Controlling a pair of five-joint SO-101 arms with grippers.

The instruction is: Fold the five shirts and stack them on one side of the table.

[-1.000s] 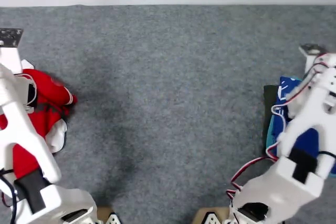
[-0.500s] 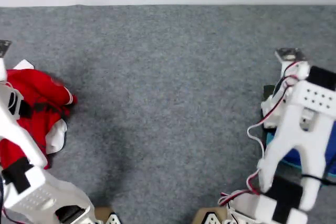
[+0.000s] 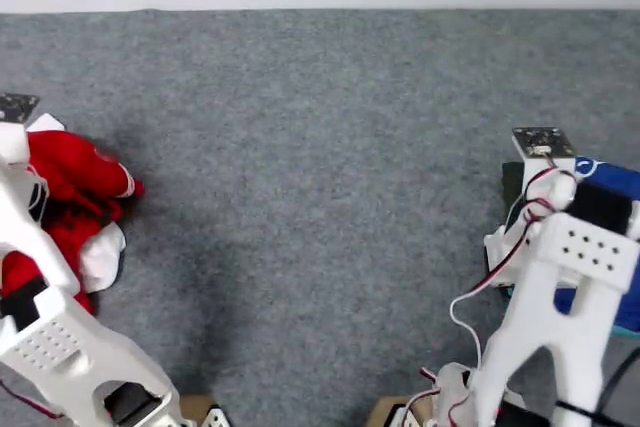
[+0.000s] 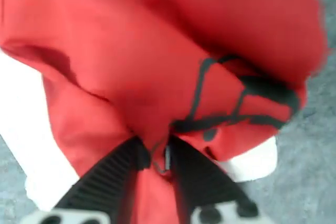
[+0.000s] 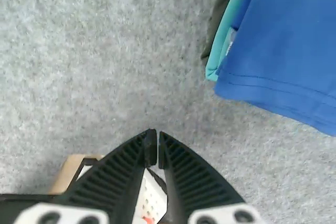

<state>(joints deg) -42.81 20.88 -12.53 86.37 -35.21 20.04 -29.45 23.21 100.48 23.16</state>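
A crumpled red shirt (image 3: 75, 182) lies at the table's left edge on top of a white one (image 3: 105, 257). In the left wrist view my left gripper (image 4: 160, 153) is shut on a fold of the red shirt (image 4: 157, 51), with the white shirt (image 4: 21, 119) beside it. At the right edge sits a folded stack with a blue shirt (image 3: 610, 175) on top. The right wrist view shows that blue shirt (image 5: 294, 40) over a teal shirt (image 5: 227, 35) and a dark one (image 5: 212, 30). My right gripper (image 5: 154, 142) is shut on nothing above bare carpet, just beside the stack.
Grey carpet (image 3: 320, 147) covers the table, with wide free room across the middle and back. A pale wall runs along the far edge. The arms' wooden base plates (image 3: 400, 412) sit at the near edge, one of them (image 5: 68, 169) to the left of and nearer than my right gripper.
The right arm has swung off the stack, toward the middle and the near edge. The left arm has shifted over the red shirt, which has bunched slightly.
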